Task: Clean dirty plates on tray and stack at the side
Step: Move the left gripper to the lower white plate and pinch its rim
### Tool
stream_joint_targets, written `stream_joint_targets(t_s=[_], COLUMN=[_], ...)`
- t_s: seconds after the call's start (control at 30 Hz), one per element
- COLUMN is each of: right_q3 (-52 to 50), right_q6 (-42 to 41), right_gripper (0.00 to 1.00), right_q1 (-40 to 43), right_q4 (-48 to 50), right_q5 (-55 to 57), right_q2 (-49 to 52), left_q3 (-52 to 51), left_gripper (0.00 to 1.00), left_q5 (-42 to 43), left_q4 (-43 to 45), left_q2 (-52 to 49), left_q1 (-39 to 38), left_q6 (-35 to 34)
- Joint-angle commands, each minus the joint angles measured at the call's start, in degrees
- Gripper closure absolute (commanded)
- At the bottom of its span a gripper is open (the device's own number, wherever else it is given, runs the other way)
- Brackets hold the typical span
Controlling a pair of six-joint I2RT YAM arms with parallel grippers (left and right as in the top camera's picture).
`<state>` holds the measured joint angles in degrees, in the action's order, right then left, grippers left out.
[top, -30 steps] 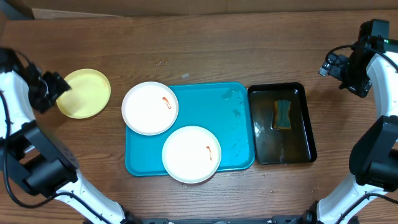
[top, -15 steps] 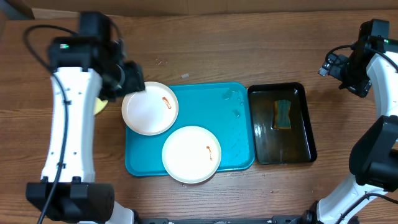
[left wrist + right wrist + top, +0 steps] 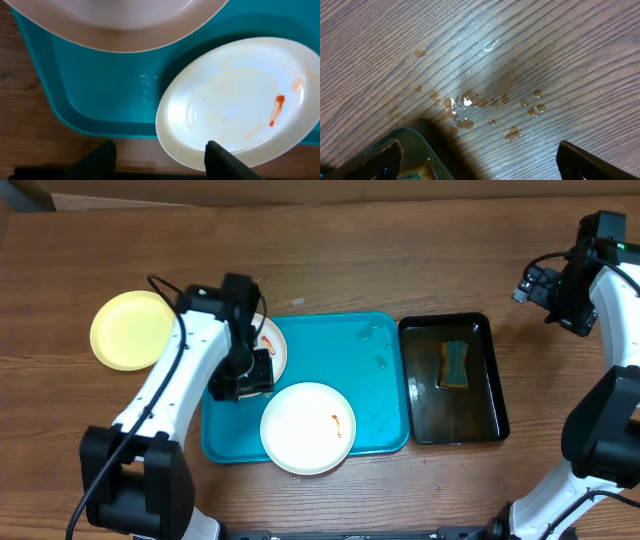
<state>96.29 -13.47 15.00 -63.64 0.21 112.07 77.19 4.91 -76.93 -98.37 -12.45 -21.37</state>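
The turquoise tray [image 3: 372, 385] holds two white plates. The upper-left plate [image 3: 273, 342] has a red smear and is mostly hidden under my left arm. The lower plate [image 3: 308, 427] also has a red smear. The pale yellow plate [image 3: 132, 330] lies on the table left of the tray. My left gripper [image 3: 245, 376] is open and empty, above the tray between the two white plates. The left wrist view shows the upper plate [image 3: 115, 25], the lower plate [image 3: 235, 100] and the tray [image 3: 105, 85]. My right gripper [image 3: 540, 283] is open and empty, far right.
A black tub [image 3: 490, 395] with brownish water and a sponge [image 3: 455, 364] stands right of the tray. In the right wrist view its corner [image 3: 427, 145] lies below wet drops [image 3: 470, 100] on the wood.
My left arm has swung from the yellow plate at the far left to over the upper white plate on the tray. The yellow plate stays on the table. The right arm has not moved.
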Motion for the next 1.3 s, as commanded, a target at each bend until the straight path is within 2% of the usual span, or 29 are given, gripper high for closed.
stream_joint_targets(t_s=[0.0, 0.27, 0.4, 0.57, 0.93, 1.1, 1.27], right_q3=[1.3, 1.3, 1.3, 1.3, 1.3, 1.3, 1.3], right_q6=[-0.2, -0.2, -0.2, -0.2, -0.2, -0.2, -0.2], right_gripper=[0.00, 0.00, 0.00, 0.00, 0.00, 0.00, 0.00], right_q1=[0.1, 0.1, 0.1, 0.1, 0.1, 0.1, 0.1], right_q4=[0.3, 0.3, 0.3, 0.3, 0.3, 0.3, 0.3], right_q5=[-0.3, -0.3, -0.3, -0.3, -0.3, -0.3, -0.3], right_q2=[-0.4, -0.4, -0.4, -0.4, -0.4, -0.4, -0.4], left_q3=[-4.9, -15.1, -17.8, -18.2, -20.0, -20.0, -20.0], left_gripper=[0.43, 0.51, 0.59, 0.69, 0.73, 0.85, 0.91], left_q5=[1.2, 3.1, 5.5, 5.5, 5.5, 5.5, 5.7], left_q4=[3.7, 13.1, 16.4, 17.2, 18.8, 19.2, 19.4], left_q2=[-0.3, -0.3, -0.3, -0.3, -0.3, -0.3, -0.3], left_q1=[-0.6, -1.1, -1.1, -1.2, -4.3, -4.5, -4.5], left_q6=[-3.0, -3.2, -2.4, -1.8, -1.8, -1.8, -1.8])
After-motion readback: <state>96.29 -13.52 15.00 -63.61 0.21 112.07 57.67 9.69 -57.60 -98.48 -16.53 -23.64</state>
